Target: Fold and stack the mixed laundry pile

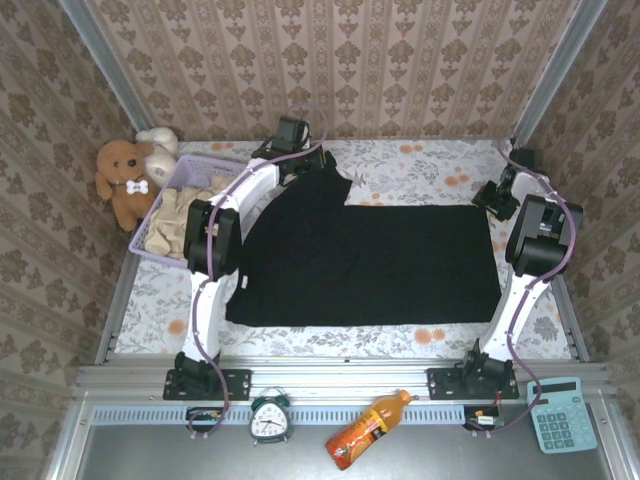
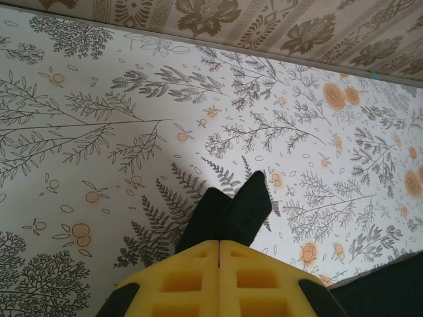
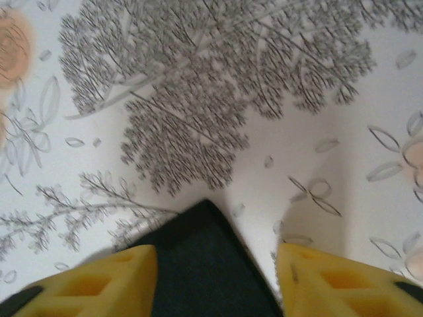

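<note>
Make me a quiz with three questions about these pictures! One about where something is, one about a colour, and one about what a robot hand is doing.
1. Where is the cream garment?
A) on the floor
B) in the lavender basket
C) hanging on the wall

2. What colour is the big garment spread on the table?
A) red
B) green
C) black

3. What is the left gripper doing?
A) pinching a corner of the big garment, shut
B) standing wide open
C) holding a spoon

Answers:
1 B: it lies bunched inside the basket at the table's left side.
2 C: the top view shows it black.
3 A: its wrist view shows the yellow fingers pressed together, with black cloth poking out between them.
</note>
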